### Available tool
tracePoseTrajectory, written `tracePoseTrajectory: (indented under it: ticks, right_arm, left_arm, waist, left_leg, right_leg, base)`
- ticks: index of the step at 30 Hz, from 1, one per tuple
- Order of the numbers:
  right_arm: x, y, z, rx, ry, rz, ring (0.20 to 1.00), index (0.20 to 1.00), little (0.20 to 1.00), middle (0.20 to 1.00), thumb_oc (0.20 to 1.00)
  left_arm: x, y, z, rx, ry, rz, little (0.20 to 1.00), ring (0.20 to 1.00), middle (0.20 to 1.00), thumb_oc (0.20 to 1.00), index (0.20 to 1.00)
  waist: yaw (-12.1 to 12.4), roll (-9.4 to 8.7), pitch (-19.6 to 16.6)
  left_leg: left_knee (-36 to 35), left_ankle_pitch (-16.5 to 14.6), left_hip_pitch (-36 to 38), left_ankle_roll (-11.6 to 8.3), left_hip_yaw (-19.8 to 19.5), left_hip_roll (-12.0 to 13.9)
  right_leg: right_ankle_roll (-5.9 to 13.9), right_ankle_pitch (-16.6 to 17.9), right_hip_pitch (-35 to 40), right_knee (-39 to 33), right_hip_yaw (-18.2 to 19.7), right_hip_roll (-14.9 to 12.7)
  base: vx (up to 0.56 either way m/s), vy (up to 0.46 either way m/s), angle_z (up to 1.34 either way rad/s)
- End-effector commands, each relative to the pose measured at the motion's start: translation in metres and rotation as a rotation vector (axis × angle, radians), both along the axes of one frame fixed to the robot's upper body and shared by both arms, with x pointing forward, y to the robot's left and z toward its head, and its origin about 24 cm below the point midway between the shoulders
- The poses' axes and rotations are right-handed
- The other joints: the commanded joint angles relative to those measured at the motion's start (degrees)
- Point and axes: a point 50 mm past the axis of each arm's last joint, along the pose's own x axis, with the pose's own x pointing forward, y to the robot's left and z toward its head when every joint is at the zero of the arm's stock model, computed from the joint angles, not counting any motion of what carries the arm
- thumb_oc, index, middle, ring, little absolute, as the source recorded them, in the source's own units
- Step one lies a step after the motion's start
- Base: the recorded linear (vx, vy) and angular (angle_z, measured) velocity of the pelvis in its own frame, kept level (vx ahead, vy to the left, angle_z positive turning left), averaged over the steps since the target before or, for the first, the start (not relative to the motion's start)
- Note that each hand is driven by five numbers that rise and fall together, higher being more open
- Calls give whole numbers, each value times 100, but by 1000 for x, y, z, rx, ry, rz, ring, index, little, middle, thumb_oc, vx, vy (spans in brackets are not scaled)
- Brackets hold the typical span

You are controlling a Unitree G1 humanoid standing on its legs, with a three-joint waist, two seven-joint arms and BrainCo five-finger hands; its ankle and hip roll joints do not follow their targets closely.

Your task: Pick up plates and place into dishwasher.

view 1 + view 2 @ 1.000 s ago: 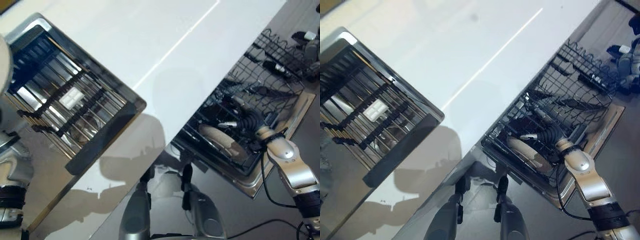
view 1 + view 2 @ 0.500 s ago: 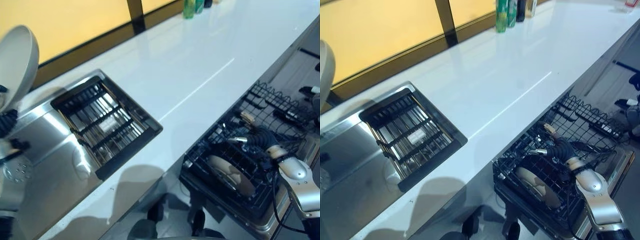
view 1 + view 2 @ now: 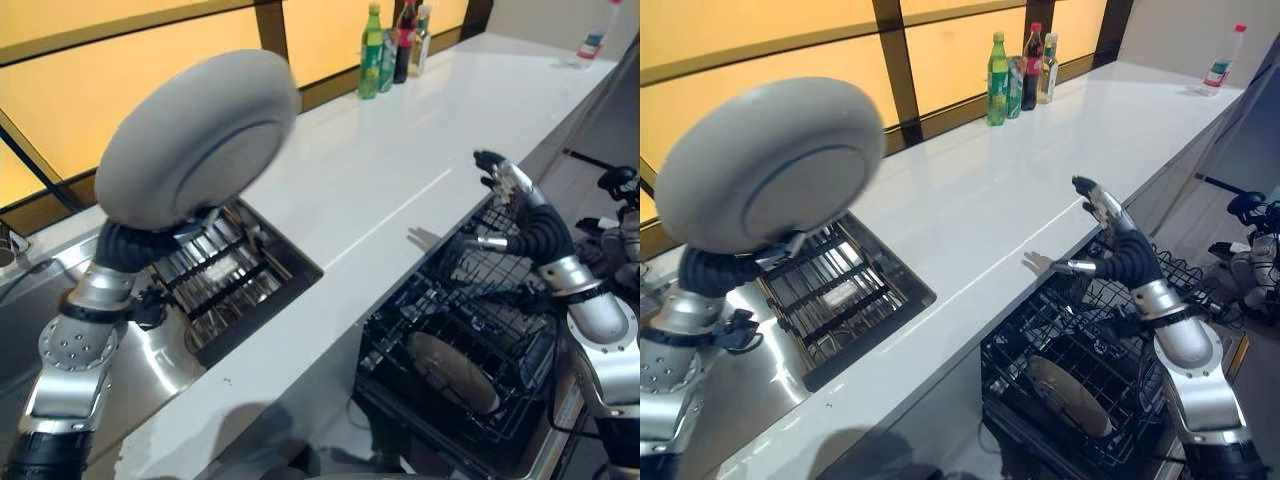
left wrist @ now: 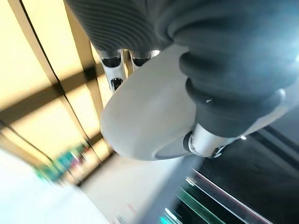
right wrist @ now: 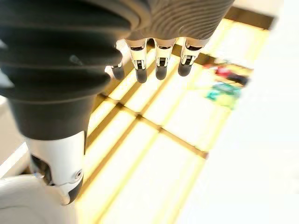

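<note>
My left hand (image 3: 140,248) holds a large grey plate (image 3: 196,140) up on edge above the sink; in the left wrist view its fingers (image 4: 113,71) and thumb clasp the plate (image 4: 145,112). A second plate (image 3: 450,370) lies in the black wire dishwasher rack (image 3: 388,330), pulled out below the counter's edge. Above that rack, at the counter's edge, my right hand (image 3: 515,200) hangs open and empty, its fingers (image 5: 149,60) straight.
A steel sink (image 3: 150,365) with a slatted drainer (image 3: 235,275) lies under the raised plate. The long white counter (image 3: 400,140) runs to the right. Several bottles (image 3: 395,45) stand at its back, and one more bottle (image 3: 592,40) at the far end.
The camera has tilted up. My left hand has brought the grey plate up into view over the sink. My right hand has risen to the counter's edge.
</note>
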Motion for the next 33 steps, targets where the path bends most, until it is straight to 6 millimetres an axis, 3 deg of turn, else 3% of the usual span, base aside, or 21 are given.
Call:
tracePoseTrajectory:
  ticks: [1,8,23,28,33]
  right_arm:
    - [-6,27,30,-26,-119,190,1000,1000,1000,1000,1000]
    - [1,40,36,-30,-76,299,1000,1000,1000,1000,1000]
    - [5,49,41,-36,-46,386,1000,1000,1000,1000,1000]
    - [4,53,35,-77,7,434,1000,1000,1000,1000,1000]
    - [-1,72,34,-114,29,564,1000,1000,1000,1000,1000]
  left_arm:
    - [7,-16,11,33,32,-204,200,200,200,200,200]
    - [16,-35,10,178,145,-380,200,200,200,200,200]
    - [24,-46,10,335,260,-507,200,200,200,200,200]
    - [25,-48,9,352,281,-527,200,200,200,200,200]
    - [28,-56,7,369,309,-559,200,200,200,200,200]
  waist:
    - [3,-115,-454]
    - [-18,-125,-591]
    - [-113,-134,-669]
    - [-154,-136,-697]
    - [-146,-159,-693]
  left_leg:
    - [68,-158,-15,4,-46,-93]
    - [48,-179,115,-8,-7,-96]
    - [38,-237,252,33,132,-112]
    - [46,-255,287,59,178,-119]
    - [47,-258,304,72,177,-123]
  right_leg:
    - [312,-585,115,637,-47,-243]
    - [324,-536,287,511,-104,-257]
    - [331,-470,387,418,-145,-304]
    - [322,-456,406,392,-100,-301]
    - [309,-433,419,364,-76,-302]
  base:
    - [5,-37,1]
    - [-1,-20,1]
    - [-1,-2,1]
    - [0,0,0]
    - [0,0,0]
